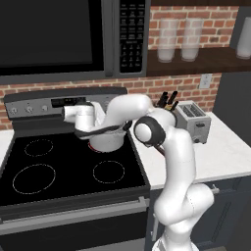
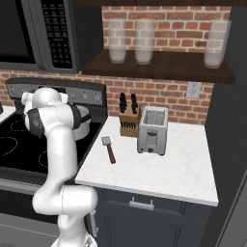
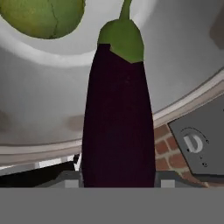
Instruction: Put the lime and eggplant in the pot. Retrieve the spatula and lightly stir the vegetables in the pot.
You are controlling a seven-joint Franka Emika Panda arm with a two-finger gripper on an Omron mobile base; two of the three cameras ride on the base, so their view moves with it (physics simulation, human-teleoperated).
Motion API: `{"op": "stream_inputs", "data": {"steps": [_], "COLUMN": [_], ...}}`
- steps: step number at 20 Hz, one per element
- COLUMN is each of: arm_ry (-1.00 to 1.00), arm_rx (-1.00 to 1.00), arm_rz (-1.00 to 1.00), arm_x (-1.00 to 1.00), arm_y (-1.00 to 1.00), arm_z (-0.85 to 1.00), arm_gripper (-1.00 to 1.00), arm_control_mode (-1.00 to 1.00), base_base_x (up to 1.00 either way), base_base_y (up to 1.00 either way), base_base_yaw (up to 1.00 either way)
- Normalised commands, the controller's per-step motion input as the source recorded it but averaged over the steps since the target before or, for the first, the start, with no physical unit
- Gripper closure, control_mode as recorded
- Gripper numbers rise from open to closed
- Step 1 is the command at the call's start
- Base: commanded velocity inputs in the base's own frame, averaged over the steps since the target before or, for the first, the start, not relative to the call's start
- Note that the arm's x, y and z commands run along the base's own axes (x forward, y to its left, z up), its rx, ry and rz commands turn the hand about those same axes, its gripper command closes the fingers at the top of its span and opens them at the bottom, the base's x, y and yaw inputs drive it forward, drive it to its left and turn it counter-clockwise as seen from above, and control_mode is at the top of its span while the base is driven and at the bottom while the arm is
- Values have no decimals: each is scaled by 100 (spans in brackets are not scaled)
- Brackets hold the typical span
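Eggplant (image 3: 118, 118) being gripped between fingers (image 3: 72, 181), stem pointing away into pot (image 3: 183, 52). Lime (image 3: 43, 17) lying inside pot, beyond fingers. Spatula (image 2: 109, 148) lying on worktop (image 2: 164, 169), well apart.

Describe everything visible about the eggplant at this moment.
The eggplant is glossy dark purple, elongated, with a green cap and thin stem. In the hand view it stands between the hand's fingers, stem end pointing into the steel pot, where the lime already lies. Whether it touches the pot cannot be told.
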Motion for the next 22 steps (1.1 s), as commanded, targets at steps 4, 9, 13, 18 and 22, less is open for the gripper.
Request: {"op": "stream_inputs", "data": {"steps": [4, 9, 13, 18, 22], "arm_ry": [0, 0, 0, -7, -16], "arm_rx": [0, 0, 0, 0, 2], "arm_rz": [0, 0, 0, 0, -1], "arm_x": [14, 1, 0, -25, -76], "arm_y": [0, -7, -12, -21, -20], "arm_z": [-32, -14, 0, 29, 73], "arm_gripper": [100, -100, -100, -100, -100], "arm_control_mode": [-100, -100, -100, -100, -100], "base_base_x": [0, 0, 0, 0, 0], "base_base_y": [0, 0, 0, 0, 0], "base_base_yaw": [0, 0, 0, 0, 0]}}
